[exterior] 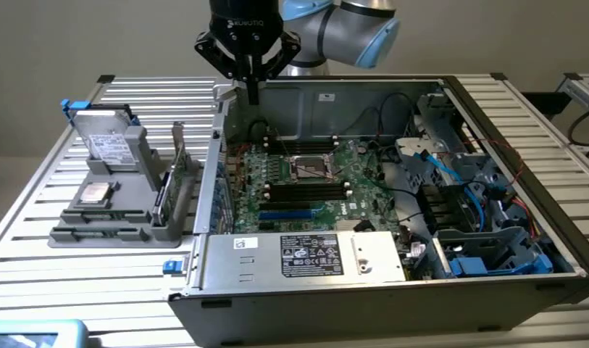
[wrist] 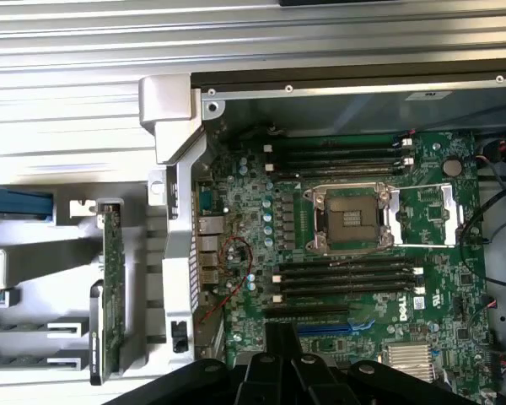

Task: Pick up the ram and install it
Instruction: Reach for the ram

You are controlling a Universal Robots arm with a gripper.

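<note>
- Silver metal makes up the power-supply box (exterior: 304,255), which carries a white-and-black label and lies along the near side of the open computer case (exterior: 372,312). The case sits on a slatted metal table (exterior: 43,246).
- Blue plastic drive brackets (exterior: 487,261) and loose cables fill the near corner of the case at the exterior view's right.
- Farther in, the green motherboard (exterior: 274,174) lies flat on the case floor. A metal-framed processor socket (exterior: 311,169) sits at its middle, with rows of black memory slots (exterior: 304,192) on the nearer side of the socket and more on the farther side.
- Outside the case, at the exterior view's left, a grey holder (exterior: 111,217) rests on the table.
- The ram (exterior: 161,196) stands on its long edge in the holder as a thin dark strip. It is just beside a taller green card (exterior: 185,181) with a metal bracket, which stands between the ram and the case wall.
- A silver hard drive stands at the holder's far end.
- The gripper (exterior: 251,98) hangs over the far corner of the case at the exterior view's left. Its fingers point straight down, clenched together and empty, well apart from the ram.
- Behind it rises the arm (exterior: 357,25), grey with pale blue joints.
</note>
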